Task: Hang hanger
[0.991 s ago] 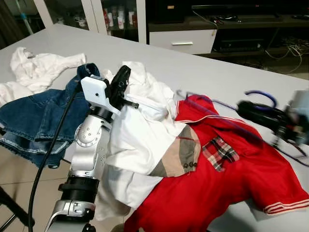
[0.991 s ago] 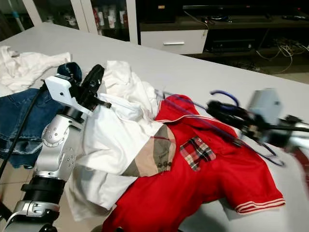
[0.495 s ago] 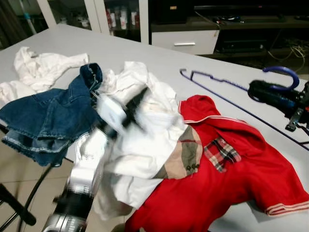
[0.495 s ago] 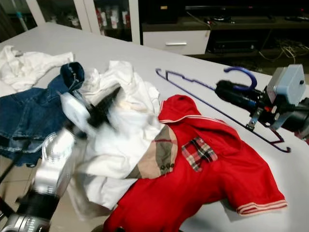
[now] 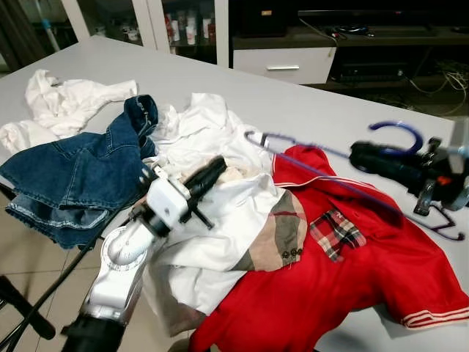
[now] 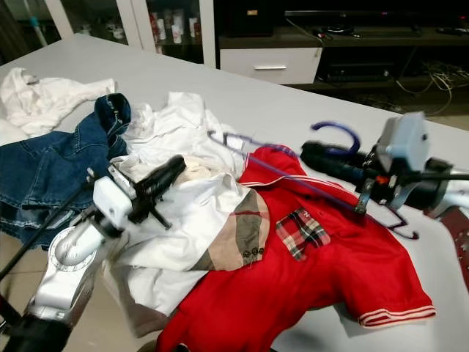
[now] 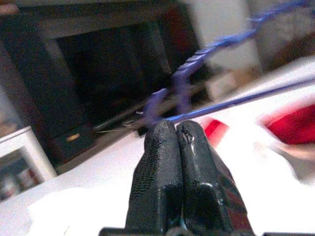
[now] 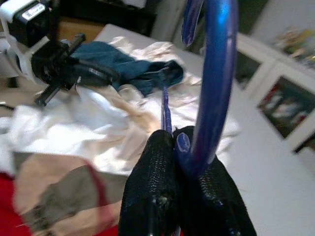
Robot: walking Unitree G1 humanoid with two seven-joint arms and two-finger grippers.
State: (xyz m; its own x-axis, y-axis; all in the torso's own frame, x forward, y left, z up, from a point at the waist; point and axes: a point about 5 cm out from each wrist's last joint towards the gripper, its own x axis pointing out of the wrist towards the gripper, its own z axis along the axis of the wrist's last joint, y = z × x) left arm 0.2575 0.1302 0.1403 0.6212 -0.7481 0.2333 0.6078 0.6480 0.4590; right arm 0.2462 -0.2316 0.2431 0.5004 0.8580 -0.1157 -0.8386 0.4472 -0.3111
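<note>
— What lies at the far left of the grey table (image 5: pixel 308 103)?

— A crumpled white garment (image 5: pixel 62 103), and just beside it a blue denim skirt or pair of shorts that hangs partly over the table edge.

— And the left gripper (image 5: pixel 214 170)?

— It sits low over a white shirt (image 5: pixel 220 220) in the middle of the pile, its two black fingers pressed flat together with nothing between them. The left wrist view shows the same: the fingertips (image 7: pixel 170 135) touch, and the blue wire runs across beyond them.

— What comes next?

— A red polo shirt (image 5: pixel 344 271) with a plaid chest pocket, spread out and overlapping the white shirt's tan-trimmed sleeve.

— Where is the hanger?

— The blue hanger (image 5: pixel 322 172) is held above the red shirt's collar, off the table. Its long bar reaches toward the white shirt and its hook curls upward at the right.

— Held by what?

— The right gripper (image 6: pixel 314 152), clamped on the hanger at the base of the hook; the right wrist view shows the fingers (image 8: pixel 157 182) closed around the blue neck.
</note>
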